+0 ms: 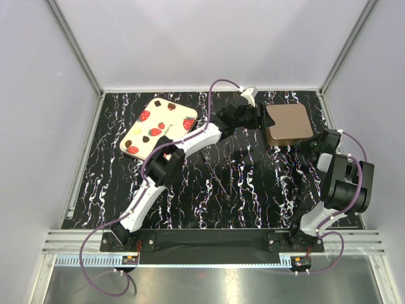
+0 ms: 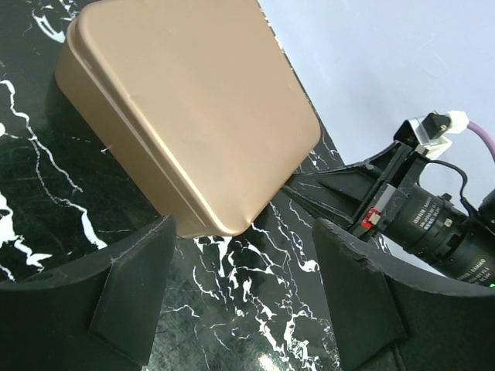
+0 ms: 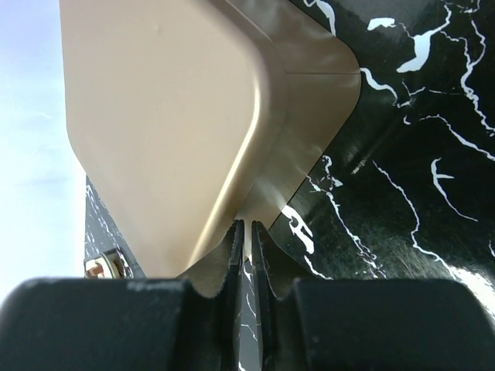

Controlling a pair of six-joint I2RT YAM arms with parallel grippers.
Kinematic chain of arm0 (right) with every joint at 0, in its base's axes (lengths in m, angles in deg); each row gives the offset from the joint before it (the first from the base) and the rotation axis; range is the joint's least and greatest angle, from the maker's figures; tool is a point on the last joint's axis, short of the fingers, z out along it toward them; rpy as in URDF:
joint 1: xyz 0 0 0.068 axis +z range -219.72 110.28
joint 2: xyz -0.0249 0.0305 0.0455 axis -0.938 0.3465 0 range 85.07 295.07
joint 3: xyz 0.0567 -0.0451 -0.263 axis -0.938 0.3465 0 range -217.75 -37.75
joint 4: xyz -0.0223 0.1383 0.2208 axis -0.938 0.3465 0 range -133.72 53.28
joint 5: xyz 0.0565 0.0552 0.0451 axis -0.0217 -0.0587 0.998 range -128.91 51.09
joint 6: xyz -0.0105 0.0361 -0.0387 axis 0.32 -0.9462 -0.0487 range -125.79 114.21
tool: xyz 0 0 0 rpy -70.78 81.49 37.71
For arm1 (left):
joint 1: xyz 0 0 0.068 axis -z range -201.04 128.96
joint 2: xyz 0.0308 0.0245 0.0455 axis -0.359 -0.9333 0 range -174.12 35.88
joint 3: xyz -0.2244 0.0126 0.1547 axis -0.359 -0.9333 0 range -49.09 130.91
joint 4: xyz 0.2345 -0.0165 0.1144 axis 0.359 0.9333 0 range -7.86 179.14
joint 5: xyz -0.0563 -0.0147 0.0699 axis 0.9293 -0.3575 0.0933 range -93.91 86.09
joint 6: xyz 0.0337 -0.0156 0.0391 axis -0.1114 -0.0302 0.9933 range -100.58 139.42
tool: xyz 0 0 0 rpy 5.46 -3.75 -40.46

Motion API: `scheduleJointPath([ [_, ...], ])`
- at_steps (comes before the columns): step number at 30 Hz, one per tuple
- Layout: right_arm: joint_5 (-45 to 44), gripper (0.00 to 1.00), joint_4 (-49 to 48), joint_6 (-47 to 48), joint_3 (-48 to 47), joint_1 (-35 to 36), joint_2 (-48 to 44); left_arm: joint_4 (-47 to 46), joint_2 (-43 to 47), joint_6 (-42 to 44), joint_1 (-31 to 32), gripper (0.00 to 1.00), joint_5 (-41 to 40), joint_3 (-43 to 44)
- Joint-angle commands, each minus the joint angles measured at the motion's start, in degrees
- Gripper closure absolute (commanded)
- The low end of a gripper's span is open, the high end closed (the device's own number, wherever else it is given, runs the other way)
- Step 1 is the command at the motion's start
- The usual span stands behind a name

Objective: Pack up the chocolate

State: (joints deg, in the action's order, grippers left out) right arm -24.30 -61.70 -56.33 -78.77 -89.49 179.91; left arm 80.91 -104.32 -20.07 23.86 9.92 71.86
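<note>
**Both claws at the brown tray, far right of the worktop**

Top view: the square brown tray (image 1: 288,123) sits on the black marbled worktop (image 1: 253,183) near its far right corner, a plain flat face turned up. The left arm stretches across, so that the left claw (image 1: 258,117) is just beside the tray's left edge. The right claw (image 1: 313,144) is at the tray's near right corner. A cream lid (image 1: 161,126) printed with strawberries lies flat, well apart on the far left.

Left wrist view: the left claw (image 2: 244,239) is spread wide, gripping nothing. The tray (image 2: 193,100) has one rounded corner pointing into the gap between the fingers, and it rests on the worktop (image 2: 31,193). Beyond it the right arm's camera lens (image 2: 433,224) shows.

Right wrist view: the right claw (image 3: 246,232) has its fingers drawn almost together. The thin lip at a corner of the tray (image 3: 162,116) runs into the narrow slit, so it appears pinched there. The worktop (image 3: 418,154) shows at the right.
</note>
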Motion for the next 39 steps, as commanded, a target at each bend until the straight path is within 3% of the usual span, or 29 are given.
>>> scheduleJointPath([
  [1,0.77,0.86,-4.26,-0.08,-1.88,0.35,-0.54,-4.65,0.10,-0.15,-0.26,0.23,1.56,1.22],
  [27,0.95,0.85,-1.98,-2.89,-2.59,1.22,-1.07,-5.44,0.19,-0.77,-0.08,0.23,1.73,-0.01],
  [34,0.50,0.99,-5.22,-5.53,1.64,1.22,-2.04,-5.10,1.68,-0.07,-0.08,0.23,1.21,-1.76],
  [39,1.21,1.00,-10.93,-8.78,3.57,1.66,1.13,-4.04,3.27,-0.24,-0.69,0.23,-0.55,-2.73],
])
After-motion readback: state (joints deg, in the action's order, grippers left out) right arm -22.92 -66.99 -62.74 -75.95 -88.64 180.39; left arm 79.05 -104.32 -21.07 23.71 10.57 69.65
